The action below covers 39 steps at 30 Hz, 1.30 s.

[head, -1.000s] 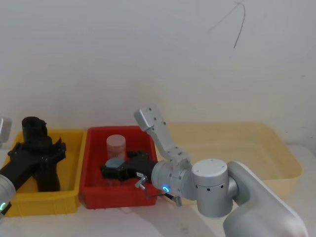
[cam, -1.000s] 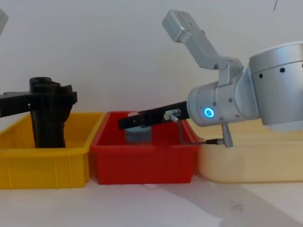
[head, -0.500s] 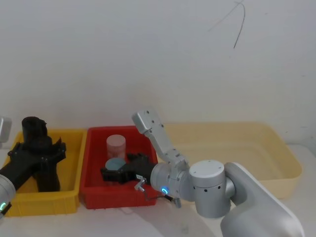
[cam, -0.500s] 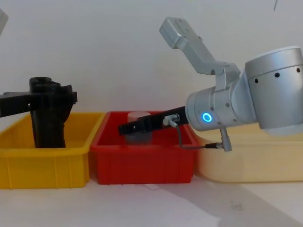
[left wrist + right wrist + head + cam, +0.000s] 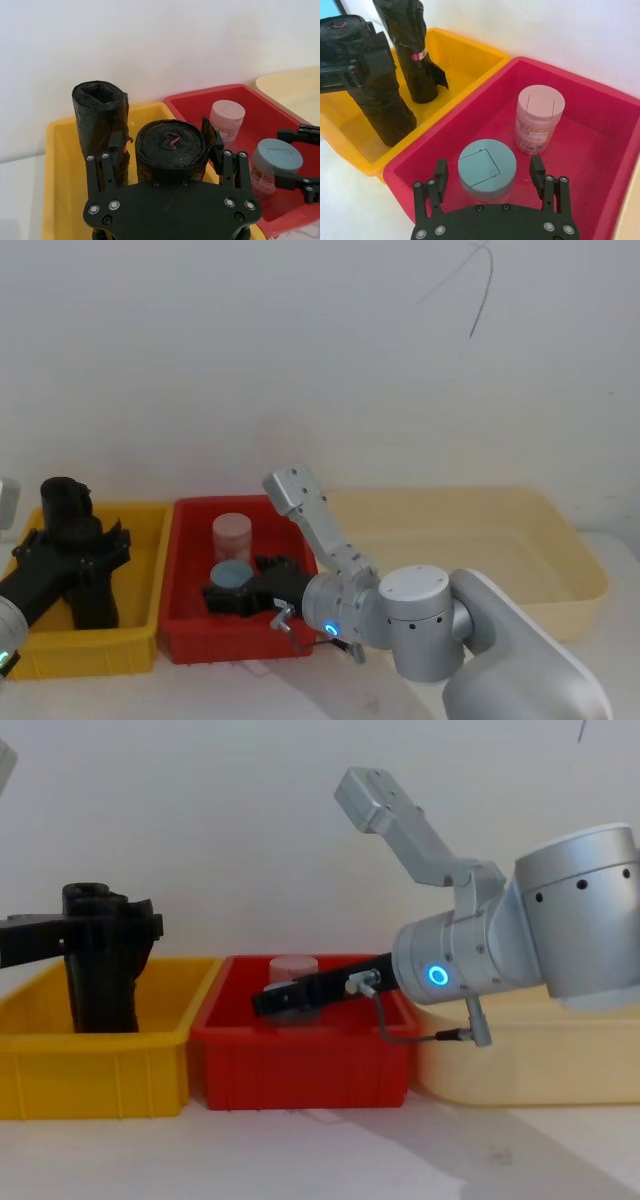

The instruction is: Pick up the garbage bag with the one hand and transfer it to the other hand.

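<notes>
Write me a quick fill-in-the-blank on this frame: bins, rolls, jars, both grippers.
1. The left gripper straddles the garbage bag, which stands in the ___ bin.
2. Beside it stands a second black roll, so that bin holds ___ rolls.
3. The right gripper, open, is over the ___ bin.
4. The jar nearest it has a ___ lid; the other jar has a pink one.

Missing words: yellow; two; red; blue.
</notes>
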### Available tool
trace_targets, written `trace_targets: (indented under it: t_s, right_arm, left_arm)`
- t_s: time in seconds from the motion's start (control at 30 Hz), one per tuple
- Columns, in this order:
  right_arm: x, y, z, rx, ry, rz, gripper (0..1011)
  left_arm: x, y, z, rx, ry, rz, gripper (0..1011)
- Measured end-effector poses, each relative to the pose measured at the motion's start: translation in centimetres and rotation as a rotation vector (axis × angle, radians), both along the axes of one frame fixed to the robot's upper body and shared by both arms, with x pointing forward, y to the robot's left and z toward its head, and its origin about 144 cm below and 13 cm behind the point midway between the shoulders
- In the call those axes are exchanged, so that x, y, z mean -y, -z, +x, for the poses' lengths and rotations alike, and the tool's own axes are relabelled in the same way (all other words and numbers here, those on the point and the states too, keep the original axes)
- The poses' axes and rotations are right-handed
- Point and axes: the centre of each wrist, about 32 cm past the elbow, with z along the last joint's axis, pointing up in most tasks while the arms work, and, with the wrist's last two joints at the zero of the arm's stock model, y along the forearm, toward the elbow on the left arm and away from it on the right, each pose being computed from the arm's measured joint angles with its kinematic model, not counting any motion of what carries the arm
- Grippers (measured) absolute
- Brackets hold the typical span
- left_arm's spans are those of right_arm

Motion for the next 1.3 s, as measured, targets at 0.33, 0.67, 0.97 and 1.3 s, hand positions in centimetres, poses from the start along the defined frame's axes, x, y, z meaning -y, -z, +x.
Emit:
trace_targets:
  t_s: [0.33, 0.67, 0.97, 1.3]
  right_arm:
    - [-0.01, 0.09, 0.03, -0.004, -0.002, -0.007, 993]
    - [-0.03, 0.14, 0.04, -0.007, -0.004, -0.009, 737]
    - [-0.02, 0.16, 0.04, -0.008, -0.004, -0.01, 644]
    - [-0.01, 0.18, 0.04, -0.008, -0.004, -0.01, 645]
  left_arm:
    - [0.0, 0.0, 0.0, 0.0, 0.0, 0.0, 1001]
    - [0.0, 0.0, 0.0, 0.0, 0.0, 0.0, 1001]
    - [0.0, 0.0, 0.0, 0.0, 0.0, 0.0, 979]
    - [0.0, 0.0, 0.0, 0.0, 0.0, 0.0, 727]
